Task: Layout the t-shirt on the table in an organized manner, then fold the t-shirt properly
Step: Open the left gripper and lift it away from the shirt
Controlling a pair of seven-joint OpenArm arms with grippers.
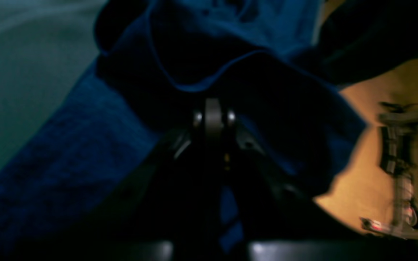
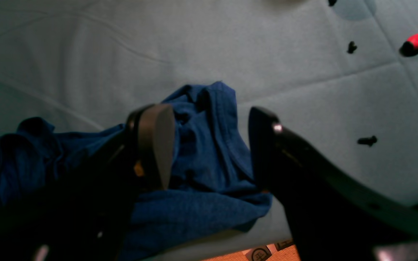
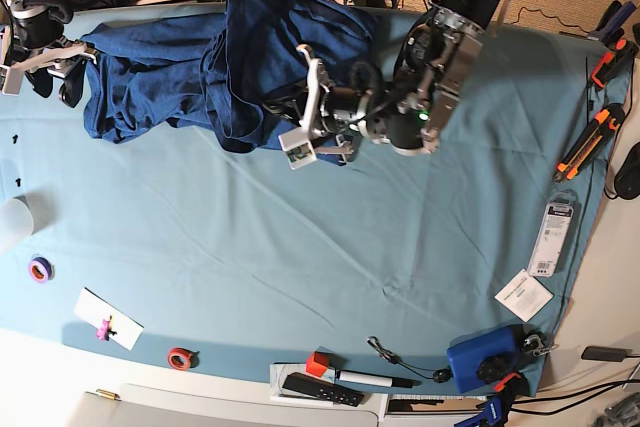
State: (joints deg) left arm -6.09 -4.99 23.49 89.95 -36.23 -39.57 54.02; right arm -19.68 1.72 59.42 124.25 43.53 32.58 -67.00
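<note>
Left hand (image 1: 214, 119), left wrist view: clamped on bunched t-shirt (image 1: 85, 152); the fold may slip.
Right wrist view: right hand (image 2: 209, 145) partly open, empty, above t-shirt corner near desk (image 2: 267, 54) edge; could snag.
Base view: t-shirt crumpled along desk's far edge.

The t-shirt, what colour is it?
Dark navy blue all over, no print visible. The t-shirt shows best in the base view, bunched on the teal table.
</note>
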